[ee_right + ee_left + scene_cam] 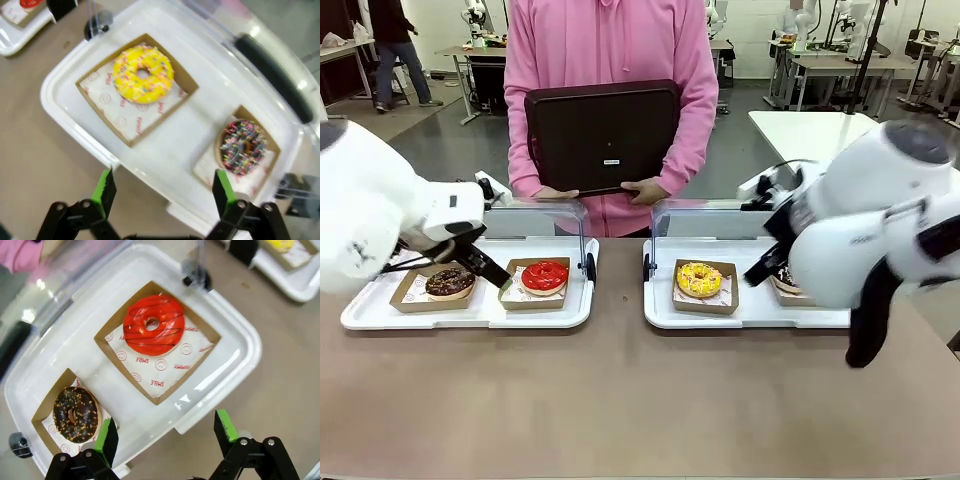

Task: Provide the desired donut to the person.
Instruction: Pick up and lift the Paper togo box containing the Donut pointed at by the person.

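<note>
Left gripper (165,430): jaws wide open, empty, above the near rim of the left tray (75,340). Chocolate donut (75,413) lies just beside one finger. Red donut (152,325) lies farther in, ahead of the gap.

Right gripper (162,184): open, empty, above the near rim of the right tray (190,130). Yellow donut (143,73) and sprinkled donut (243,146) lie ahead, untouched.

Person (610,50) stands across the table (620,400), holding a dark tray (602,135) against the chest.

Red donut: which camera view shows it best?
The left wrist view: the red donut sits near centre, seen from above, dark icing stripes clear. The front view shows it small and low-angled; the right wrist view catches a cut-off sliver.
</note>
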Tool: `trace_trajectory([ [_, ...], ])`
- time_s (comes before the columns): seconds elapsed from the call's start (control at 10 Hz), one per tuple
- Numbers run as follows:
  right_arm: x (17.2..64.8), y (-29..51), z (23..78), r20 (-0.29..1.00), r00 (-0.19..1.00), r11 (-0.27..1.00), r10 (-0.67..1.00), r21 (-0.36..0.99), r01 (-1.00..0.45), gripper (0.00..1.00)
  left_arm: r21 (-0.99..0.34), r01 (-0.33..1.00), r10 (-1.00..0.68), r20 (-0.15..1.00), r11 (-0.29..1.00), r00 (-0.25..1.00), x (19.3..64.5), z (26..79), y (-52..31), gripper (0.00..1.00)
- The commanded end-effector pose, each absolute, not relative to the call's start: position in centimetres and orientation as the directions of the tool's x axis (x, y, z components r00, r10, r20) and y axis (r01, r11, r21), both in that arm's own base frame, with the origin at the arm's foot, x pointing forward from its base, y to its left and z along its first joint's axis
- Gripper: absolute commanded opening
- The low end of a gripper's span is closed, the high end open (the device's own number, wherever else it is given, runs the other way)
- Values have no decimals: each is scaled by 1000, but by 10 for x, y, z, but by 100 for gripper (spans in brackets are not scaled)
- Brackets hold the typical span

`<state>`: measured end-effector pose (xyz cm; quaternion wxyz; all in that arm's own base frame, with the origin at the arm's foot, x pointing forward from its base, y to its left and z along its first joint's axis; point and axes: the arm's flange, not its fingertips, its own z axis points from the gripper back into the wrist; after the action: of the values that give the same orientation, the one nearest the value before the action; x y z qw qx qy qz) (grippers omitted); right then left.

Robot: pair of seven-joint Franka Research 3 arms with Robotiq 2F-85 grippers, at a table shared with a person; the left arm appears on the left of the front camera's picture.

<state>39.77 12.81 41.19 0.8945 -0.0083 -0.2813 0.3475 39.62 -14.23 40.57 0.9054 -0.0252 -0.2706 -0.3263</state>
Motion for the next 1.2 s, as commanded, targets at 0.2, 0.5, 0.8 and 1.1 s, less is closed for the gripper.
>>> trace_trajectory([
  [0.2, 354, -22, 472, 579, 449, 610, 681, -109, -785, 100, 1, 783, -628, 597, 622, 498, 282, 439, -33, 100],
  [0.5, 326, -81, 474, 716, 354, 550, 601, -50, -834, 100, 43, 827, -610, 696, 561, 378, 236, 433, 15, 100],
  [0.8, 305, -110, 475, 799, 286, 527, 529, -45, -849, 100, 96, 829, -574, 765, 551, 293, 224, 425, 46, 100],
  [1.1, 306, -116, 481, 828, 277, 532, 488, -30, -846, 100, 122, 821, -551, 795, 558, 256, 212, 423, 55, 100],
])
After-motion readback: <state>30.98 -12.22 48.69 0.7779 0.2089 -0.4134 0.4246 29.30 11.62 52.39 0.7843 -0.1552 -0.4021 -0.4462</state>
